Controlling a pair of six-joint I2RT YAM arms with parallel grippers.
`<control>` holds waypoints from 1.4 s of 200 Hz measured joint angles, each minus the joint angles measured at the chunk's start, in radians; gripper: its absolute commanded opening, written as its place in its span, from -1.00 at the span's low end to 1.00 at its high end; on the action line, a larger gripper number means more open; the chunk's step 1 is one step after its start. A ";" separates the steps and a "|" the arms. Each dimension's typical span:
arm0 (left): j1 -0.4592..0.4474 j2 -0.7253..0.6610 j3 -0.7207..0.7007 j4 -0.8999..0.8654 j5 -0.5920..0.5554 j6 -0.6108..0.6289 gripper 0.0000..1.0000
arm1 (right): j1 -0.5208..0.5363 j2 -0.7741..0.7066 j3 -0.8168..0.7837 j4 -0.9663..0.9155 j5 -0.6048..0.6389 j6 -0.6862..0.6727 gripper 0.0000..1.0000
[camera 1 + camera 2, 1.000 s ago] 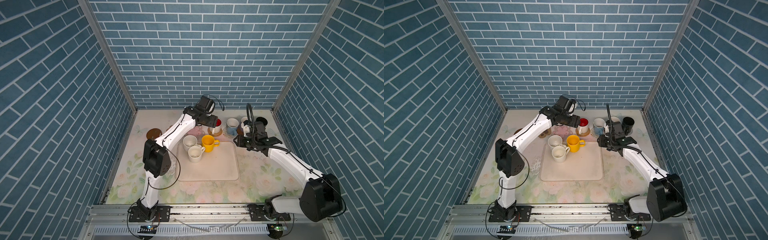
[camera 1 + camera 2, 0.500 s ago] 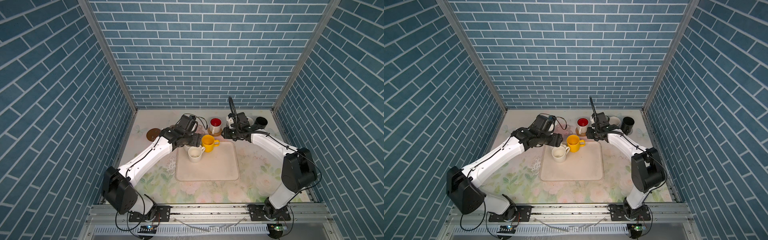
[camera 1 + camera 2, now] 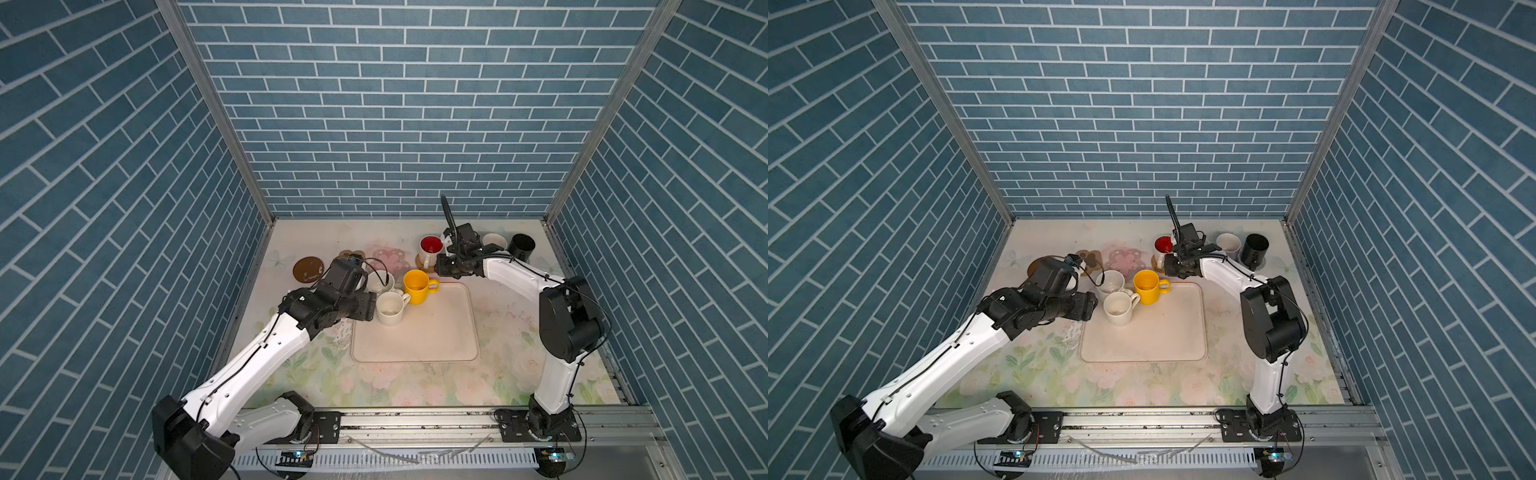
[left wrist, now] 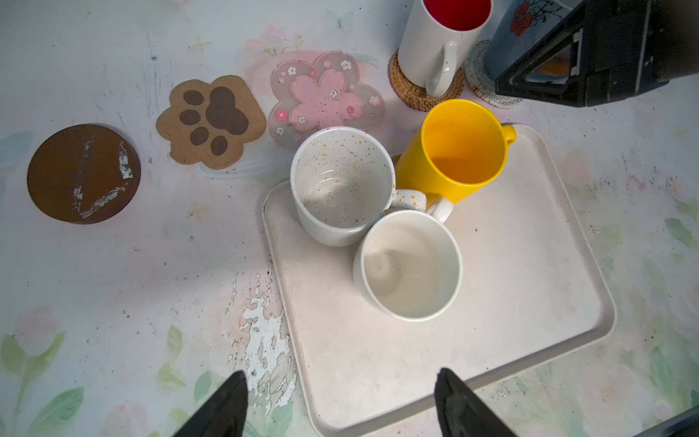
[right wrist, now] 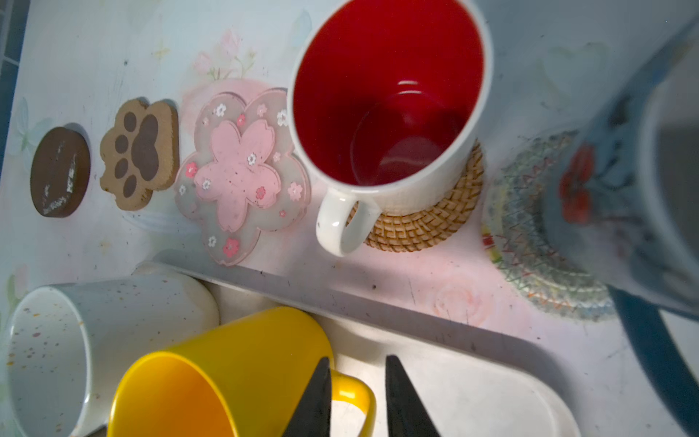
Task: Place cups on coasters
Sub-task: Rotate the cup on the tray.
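Yellow mug (image 4: 454,151), two cream mugs (image 4: 408,265) clustered, three coasters (image 4: 325,94) alongside

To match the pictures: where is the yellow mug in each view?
Top view: yellow mug at the tray's far edge.
Top view: yellow mug at the same spot.
Left wrist: yellow mug beside the speckled mug.
Right wrist: yellow mug by the fingers.
Shared landmark: red-lined mug.
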 measured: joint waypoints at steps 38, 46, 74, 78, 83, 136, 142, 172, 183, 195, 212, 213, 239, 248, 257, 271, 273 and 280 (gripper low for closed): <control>0.014 -0.019 -0.012 -0.008 0.002 0.013 0.59 | 0.039 0.001 -0.006 0.011 0.017 0.020 -0.48; 0.016 -0.019 -0.012 -0.008 0.005 0.016 0.59 | 0.046 0.000 -0.014 0.018 0.021 0.024 -0.48; 0.029 -0.019 -0.015 -0.007 0.029 0.021 0.58 | 0.065 -0.004 -0.052 0.032 0.039 0.042 -0.49; 0.031 -0.019 -0.016 -0.006 0.032 0.022 0.58 | 0.066 -0.004 -0.056 0.033 0.042 0.044 -0.50; 0.034 -0.019 -0.019 -0.005 0.036 0.022 0.58 | 0.069 -0.006 -0.062 0.035 0.047 0.045 -0.50; 0.071 -0.020 -0.028 0.000 0.086 0.023 0.57 | 0.108 -0.066 -0.124 0.041 0.085 0.067 -0.52; 0.074 -0.021 -0.029 0.000 0.089 0.023 0.57 | 0.112 -0.073 -0.130 0.043 0.090 0.069 -0.53; 0.086 -0.034 -0.038 0.003 0.104 0.023 0.57 | 0.133 -0.102 -0.163 0.051 0.104 0.079 -0.53; 0.090 -0.038 -0.044 0.003 0.107 0.023 0.57 | 0.142 -0.111 -0.172 0.051 0.108 0.085 -0.53; 0.098 -0.039 -0.046 0.003 0.112 0.023 0.57 | 0.151 -0.119 -0.183 0.051 0.112 0.089 -0.53; 0.113 -0.039 -0.047 0.006 0.127 0.023 0.57 | 0.158 -0.126 -0.187 0.051 0.117 0.089 -0.47; 0.114 -0.039 -0.048 0.006 0.127 0.023 0.57 | 0.158 -0.126 -0.187 0.051 0.117 0.089 -0.46; 0.139 -0.039 -0.057 0.011 0.147 0.023 0.57 | 0.157 -0.137 -0.191 0.050 0.129 0.089 -0.37; 0.145 -0.039 -0.059 0.011 0.152 0.023 0.57 | 0.158 -0.145 -0.193 0.047 0.134 0.088 -0.34; 0.150 -0.039 -0.061 0.011 0.156 0.023 0.57 | 0.158 -0.158 -0.193 0.039 0.138 0.085 -0.28; 0.157 -0.039 -0.061 0.014 0.160 0.023 0.57 | 0.158 -0.187 -0.195 0.023 0.152 0.076 -0.12; 0.158 -0.039 -0.061 0.014 0.161 0.023 0.57 | 0.158 -0.193 -0.196 0.020 0.154 0.074 -0.10; 0.162 -0.039 -0.061 0.016 0.164 0.023 0.57 | 0.158 -0.212 -0.198 0.009 0.163 0.065 -0.03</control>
